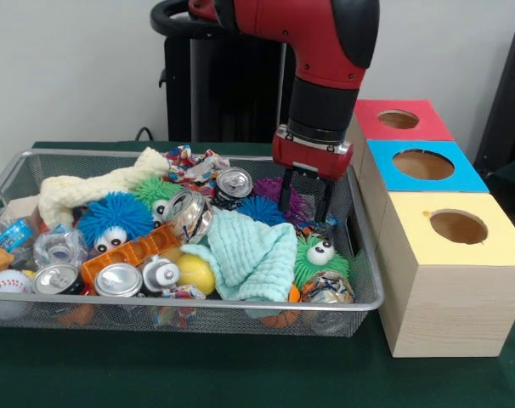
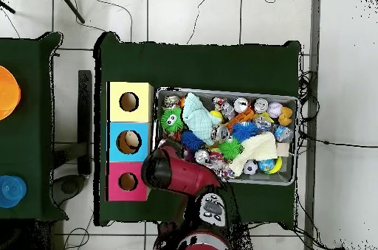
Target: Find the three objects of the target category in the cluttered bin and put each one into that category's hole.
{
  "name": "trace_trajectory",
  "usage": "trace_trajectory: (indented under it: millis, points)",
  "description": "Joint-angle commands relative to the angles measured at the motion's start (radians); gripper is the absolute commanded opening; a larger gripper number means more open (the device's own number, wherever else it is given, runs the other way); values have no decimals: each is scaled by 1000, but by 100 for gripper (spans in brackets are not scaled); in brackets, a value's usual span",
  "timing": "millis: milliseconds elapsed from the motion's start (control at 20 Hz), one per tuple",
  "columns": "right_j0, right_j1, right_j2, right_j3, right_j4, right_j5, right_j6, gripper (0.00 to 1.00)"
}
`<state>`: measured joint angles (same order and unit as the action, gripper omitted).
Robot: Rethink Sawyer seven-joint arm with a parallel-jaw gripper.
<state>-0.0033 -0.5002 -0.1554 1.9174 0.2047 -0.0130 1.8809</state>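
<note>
The robot's pincer [image 1: 306, 202] hangs below a red and black arm over the far right part of the wire mesh bin [image 1: 240, 304], its two dark fingers [image 1: 285, 192] spread apart and gripping nothing. Their tips sit just above a purple spiky ball [image 1: 277, 190] and a blue spiky ball [image 1: 259, 210].

The bin is crowded. The clear plastic bottles the task calls for lie well away from the pincer, at the opposite end: one crumpled bottle with a blue-and-white label [image 1: 13, 235] near the left rim, and another wrinkled clear one [image 1: 60, 247] just beside it. A third bottle cannot be picked out for certain; it may be buried.

To the right of the bin stand three wooden boxes. The blue-topped box [image 1: 423, 166], with its round hole [image 1: 423, 164], sits between the red-topped box [image 1: 399, 120] and the yellow-topped box [image 1: 458, 228]. In the overhead view something pale seems to show inside the blue box's hole [image 2: 129, 141], though what it is cannot be told.

Risks, as a judgement: closing here would likely catch a fuzzy ball, not a bottle. Reaching across, the fingers could snag the mint green cloth [image 1: 253, 255] or knock the drink cans [image 1: 234, 182]. The thin dented bottle walls may slip or buckle under a squeeze. With the holes so near each other, a drop could land in the wrong box.
</note>
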Motion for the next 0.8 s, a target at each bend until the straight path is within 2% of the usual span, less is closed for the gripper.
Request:
trace_trajectory:
  millis: [50,400,800]
  points:
    - [20,84,-32,-18,60,44,197,100]
    - [44,76,-70,-32,90,71,210,100]
    - [23,41,-35,16,79,-8,219,100]
